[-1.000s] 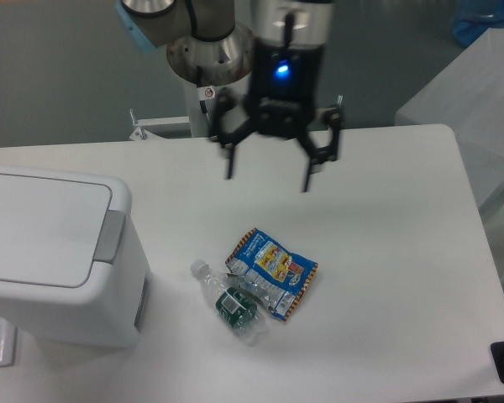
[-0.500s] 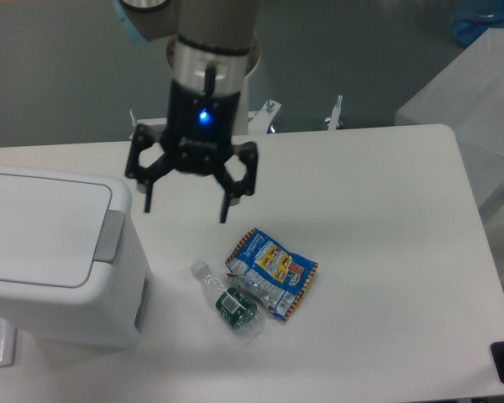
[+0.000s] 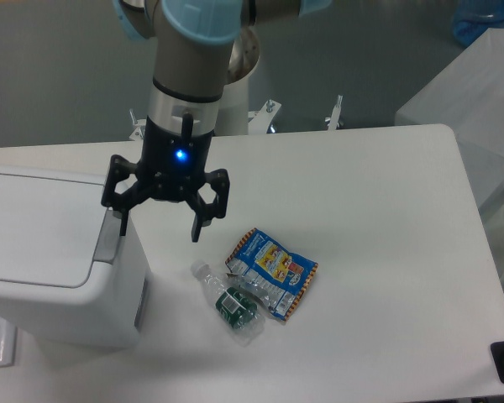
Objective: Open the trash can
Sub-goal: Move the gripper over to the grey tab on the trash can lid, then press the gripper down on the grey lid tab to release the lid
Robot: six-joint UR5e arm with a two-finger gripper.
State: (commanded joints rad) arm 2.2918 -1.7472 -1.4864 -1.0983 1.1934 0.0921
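Hanging just past the right edge of the trash can (image 3: 55, 252), the end effector (image 3: 158, 228) has its fingers spread wide apart and holds nothing. The bin stands at the tabletop's (image 3: 378, 252) left side, toward nine o'clock from the end effector, its flat lid closed and its long axis running left to right across the view. The grey push tab (image 3: 109, 239) sits on the bin's right rim, and the finger nearer the bin points down right at the tab, though whether it touches cannot be told. The other finger hangs over bare tabletop, at about eleven o'clock from the bottle (image 3: 229, 300) and the snack packet (image 3: 271, 270). The arm comes down at a slant from twelve o'clock, a blue light glowing on it. Pressing the tab looks like the step in hand, calling for a short descent.
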